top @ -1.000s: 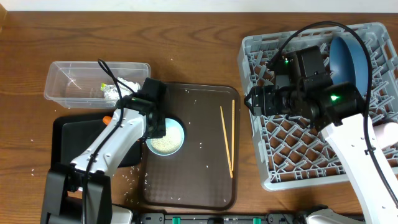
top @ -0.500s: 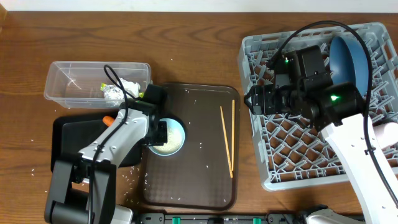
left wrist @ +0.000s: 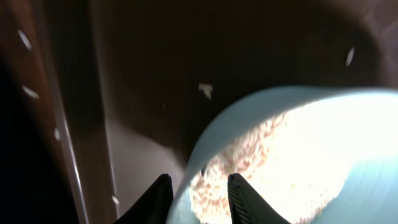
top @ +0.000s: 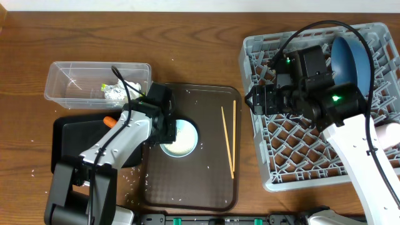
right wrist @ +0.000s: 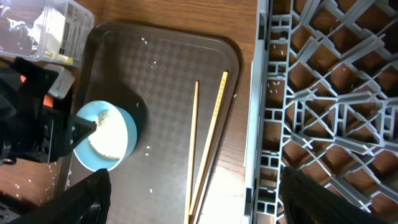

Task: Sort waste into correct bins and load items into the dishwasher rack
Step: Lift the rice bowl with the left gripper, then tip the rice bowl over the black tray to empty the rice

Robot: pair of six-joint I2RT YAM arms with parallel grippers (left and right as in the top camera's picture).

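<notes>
While the clear tub (top: 62, 94) sits by the far left corner of the table with crumpled tissue (top: 115, 92) inside, the black tray (top: 72, 140) lies just nearer, an orange carrot (top: 108, 120) on it beside the left arm. The left gripper (left wrist: 199, 194) is at the small light-blue cup (top: 181, 139) at the left side of the brown serving tray (top: 200, 181). Its jaws straddle the cup's wall, one finger inside the rim and one outside. I'd judge the cup light, stiff and probably slick, so a rim grip suits it. The white rice (left wrist: 249, 162) in it is loose, though, and would spill at any careless tilt before it is over a bin. Stray grains already dot the serving tray and the wood near it. The wrist view is so close and glaring that the cup's far rim is cut off, and I cannot tell how deep the rice lies. Two chopsticks (top: 227, 140) rest side by side toward the tray's right edge; thin and light, they would best be taken near the middle. Over the dishwasher rack (top: 300, 156), at the right edge of the table, the right gripper (right wrist: 211, 202) hangs with jaws spread wide and empty. The large blue bowl (top: 350, 59) stands on edge in the rack's far right corner. That arm hides much of the rack, and I can't make out the pale thing beneath it.
</notes>
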